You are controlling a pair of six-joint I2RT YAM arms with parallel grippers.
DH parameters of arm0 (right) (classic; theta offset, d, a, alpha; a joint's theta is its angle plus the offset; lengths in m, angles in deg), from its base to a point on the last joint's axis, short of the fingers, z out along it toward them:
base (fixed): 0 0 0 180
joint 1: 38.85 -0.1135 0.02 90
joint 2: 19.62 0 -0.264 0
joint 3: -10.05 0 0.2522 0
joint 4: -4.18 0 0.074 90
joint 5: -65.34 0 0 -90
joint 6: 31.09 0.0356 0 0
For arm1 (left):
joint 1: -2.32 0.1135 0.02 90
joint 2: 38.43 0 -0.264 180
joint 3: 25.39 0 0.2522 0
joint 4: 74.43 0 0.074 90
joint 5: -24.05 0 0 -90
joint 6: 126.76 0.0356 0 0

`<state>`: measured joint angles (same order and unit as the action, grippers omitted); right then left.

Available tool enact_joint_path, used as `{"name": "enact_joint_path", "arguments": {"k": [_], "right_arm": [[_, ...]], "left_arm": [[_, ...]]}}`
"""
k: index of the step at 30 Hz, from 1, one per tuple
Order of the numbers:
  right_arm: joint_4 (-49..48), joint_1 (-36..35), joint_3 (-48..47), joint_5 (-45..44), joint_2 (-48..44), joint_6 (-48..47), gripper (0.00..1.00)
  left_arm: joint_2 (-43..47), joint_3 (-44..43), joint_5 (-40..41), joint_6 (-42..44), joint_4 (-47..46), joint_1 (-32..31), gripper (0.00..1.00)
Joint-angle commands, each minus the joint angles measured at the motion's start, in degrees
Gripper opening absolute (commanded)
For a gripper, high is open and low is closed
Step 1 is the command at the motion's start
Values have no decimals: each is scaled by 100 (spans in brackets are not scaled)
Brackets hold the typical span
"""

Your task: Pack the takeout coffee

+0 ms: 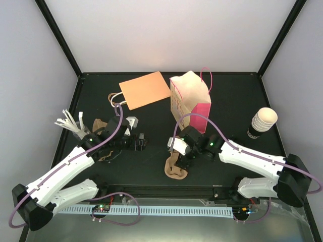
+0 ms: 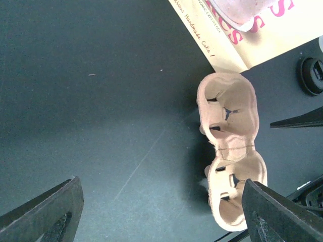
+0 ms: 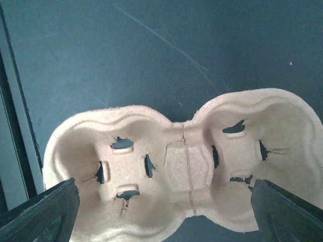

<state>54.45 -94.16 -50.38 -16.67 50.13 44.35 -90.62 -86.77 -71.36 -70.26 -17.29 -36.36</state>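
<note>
Pulp carrier [image 3: 186, 166] partly hidden by right finger, bag [image 2: 252, 50] lettering cropped at top.

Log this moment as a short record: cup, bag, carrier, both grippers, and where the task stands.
takeout coffee: standing at the table's right side, nothing touching it
paper bag: upright, centre back
pulp carrier: flat on the table, both wells empty
left gripper: open, holding nothing
right gripper: open, directly over the carrier
status: cup not yet in the bag
</note>
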Motion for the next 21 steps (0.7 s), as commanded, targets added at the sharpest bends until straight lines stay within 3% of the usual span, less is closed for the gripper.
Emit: {"name": "enact_joint_path", "arguments": {"k": [1, 8, 21], "right_arm": [[27, 7, -39, -255, 131, -145, 95], [-87, 357, 123, -329, 340, -226, 95], [68, 377, -122, -475, 962, -824, 94]], "left_arm": [[20, 7, -192, 268, 92, 112, 88], [71, 104, -377, 375, -86, 197, 89], [19, -102, -544, 839, -70, 423, 89]]}}
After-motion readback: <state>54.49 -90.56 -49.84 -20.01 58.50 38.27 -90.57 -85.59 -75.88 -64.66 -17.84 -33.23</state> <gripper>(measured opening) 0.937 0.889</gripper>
